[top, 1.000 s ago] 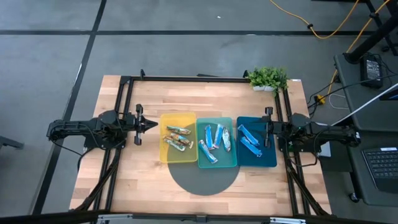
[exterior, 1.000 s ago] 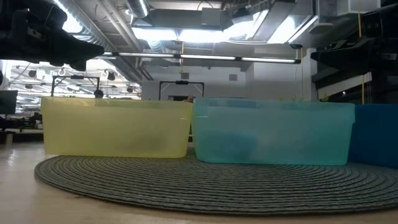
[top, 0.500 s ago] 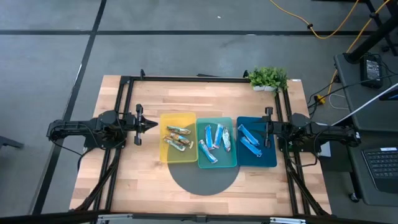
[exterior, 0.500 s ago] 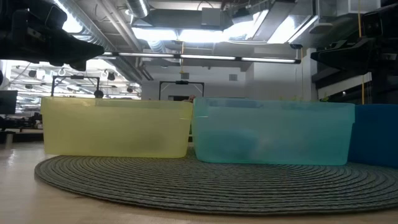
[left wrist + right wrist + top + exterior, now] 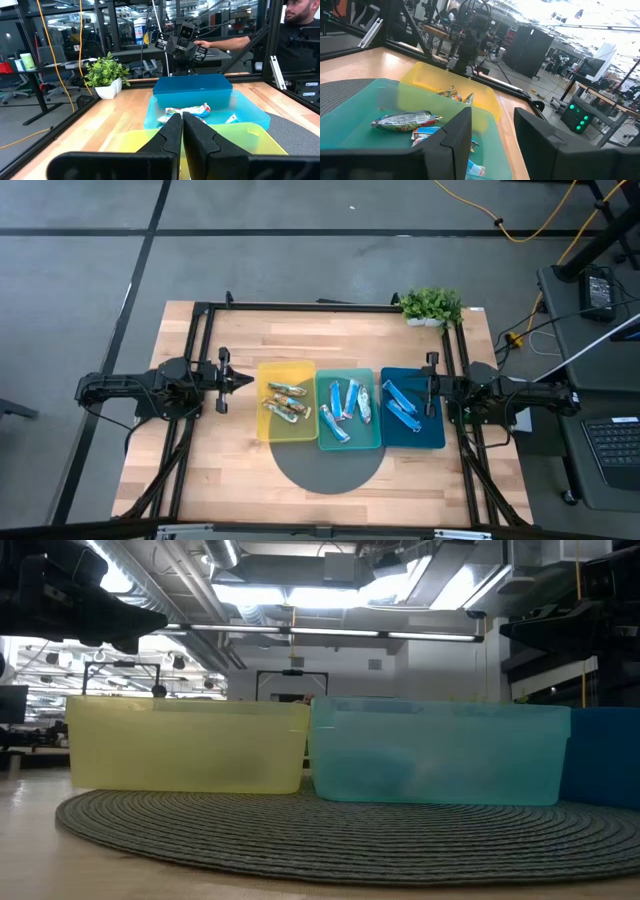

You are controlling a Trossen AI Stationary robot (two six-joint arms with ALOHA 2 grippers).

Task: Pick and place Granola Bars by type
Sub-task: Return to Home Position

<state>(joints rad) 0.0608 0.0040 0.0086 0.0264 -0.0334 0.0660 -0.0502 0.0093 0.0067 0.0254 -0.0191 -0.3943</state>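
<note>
The left arm (image 5: 130,392) lies folded low at the left edge of the tabletop (image 5: 230,470), its forearm level and pointing inward. The left tool (image 5: 244,380) hangs just outside the yellow tray (image 5: 264,370), clear of its rim, with its two fingers (image 5: 170,137) pressed flat together and nothing between them.

In the yellow tray lie the tan-brown Granola Bars (image 5: 286,390), bunched near the middle. Touching its right side is the teal tray (image 5: 349,372), which holds the blue-and-white Granola Bars (image 5: 352,399), set at loose angles. Next, again wall to wall, is the dark blue tray (image 5: 412,372) with the bright blue Granola Bars (image 5: 398,394), two of them showing clearly. The yellow and teal trays sit partly on a round grey woven mat (image 5: 330,468). The low view shows the three trays side by side on it.

A potted plant (image 5: 432,305) stands at the far right corner of the tabletop.

The right arm (image 5: 510,398) mirrors the left, folded level along the right edge and facing inward. The right tool (image 5: 424,386) sits at the outer rim of the dark blue tray, its fingers (image 5: 455,137) partly open and empty.

In the left wrist view a person (image 5: 300,30) in a dark shirt shows beyond the tabletop.
</note>
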